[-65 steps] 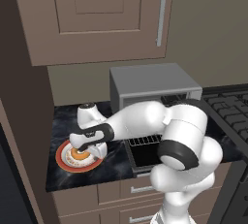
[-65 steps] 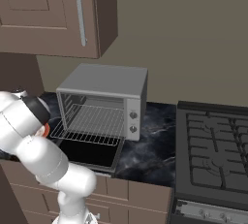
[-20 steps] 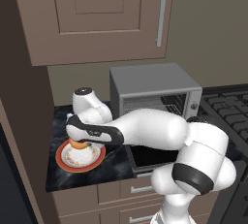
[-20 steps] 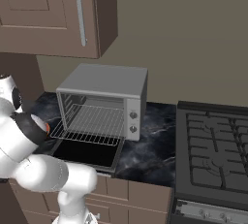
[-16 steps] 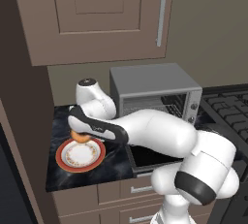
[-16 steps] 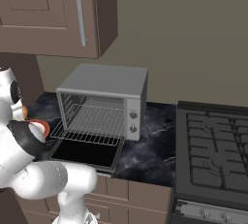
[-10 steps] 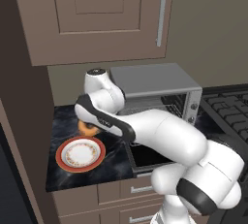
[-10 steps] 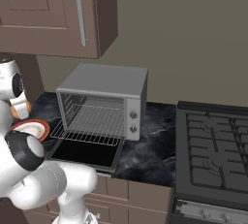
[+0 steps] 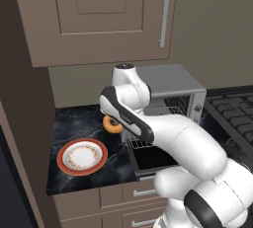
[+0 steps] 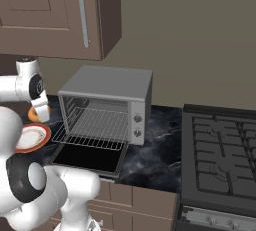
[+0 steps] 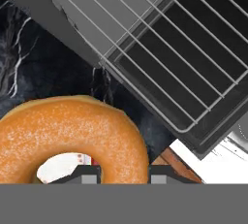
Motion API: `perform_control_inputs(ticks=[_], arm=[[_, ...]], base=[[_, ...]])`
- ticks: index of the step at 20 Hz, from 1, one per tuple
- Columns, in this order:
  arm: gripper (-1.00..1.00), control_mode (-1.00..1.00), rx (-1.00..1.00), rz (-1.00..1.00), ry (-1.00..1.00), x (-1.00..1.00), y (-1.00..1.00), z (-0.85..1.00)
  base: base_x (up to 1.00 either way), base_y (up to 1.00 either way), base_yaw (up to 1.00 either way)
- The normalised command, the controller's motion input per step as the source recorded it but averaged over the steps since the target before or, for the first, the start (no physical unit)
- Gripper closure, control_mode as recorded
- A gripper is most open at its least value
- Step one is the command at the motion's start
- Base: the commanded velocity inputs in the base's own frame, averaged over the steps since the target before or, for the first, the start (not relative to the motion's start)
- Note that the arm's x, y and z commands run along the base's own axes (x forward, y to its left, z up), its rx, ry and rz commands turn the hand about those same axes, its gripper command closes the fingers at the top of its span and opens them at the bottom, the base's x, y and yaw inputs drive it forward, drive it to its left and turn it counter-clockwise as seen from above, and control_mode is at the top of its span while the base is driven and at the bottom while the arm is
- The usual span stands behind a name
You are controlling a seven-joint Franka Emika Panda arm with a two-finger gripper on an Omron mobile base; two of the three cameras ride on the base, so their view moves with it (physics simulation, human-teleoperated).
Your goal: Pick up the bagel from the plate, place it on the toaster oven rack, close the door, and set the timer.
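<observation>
Carrying the bagel across to the toaster oven rack is the step in hand, and it looks best done by keeping the ring level, bringing it over the pulled-out wires toward their middle, and lowering it flat before letting go, so that it neither rolls off the front edge nor knocks the oven frame. At this moment the bagel hangs in the air above the dark marbled surface, between the plate and the oven, clamped in the pincer, whose two tips press together on the ring's near side. The plate lies bare near the surface's front left corner. The rack juts out over the door, which lies folded down and open at the surface's front edge; the grey toaster oven stands toward the back, its two knobs on the right of its face. Brown wall cabinets hang above, drawers run below the surface, and a black stove top lies beyond the oven to the right.
</observation>
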Motion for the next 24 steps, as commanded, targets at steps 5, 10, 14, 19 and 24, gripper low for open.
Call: perform_control_inputs(ticks=[5,10,14,19,24], arm=[[1.00,-1.00,0.00,0.00,0.00,0.00,-0.75,0.00],[1.00,-1.00,0.00,0.00,0.00,0.14,-0.60,0.00],[1.00,-1.00,0.00,0.00,0.03,0.47,-0.36,-0.06],[1.00,-1.00,0.00,0.00,0.03,0.44,-0.23,-0.27],[1.00,-1.00,0.00,0.00,0.07,0.43,-0.18,-0.42]], base=[[0.00,0.00,0.00],[0.00,0.00,0.00],[0.00,0.00,0.00],[0.00,0.00,0.00],[0.00,0.00,0.00]])
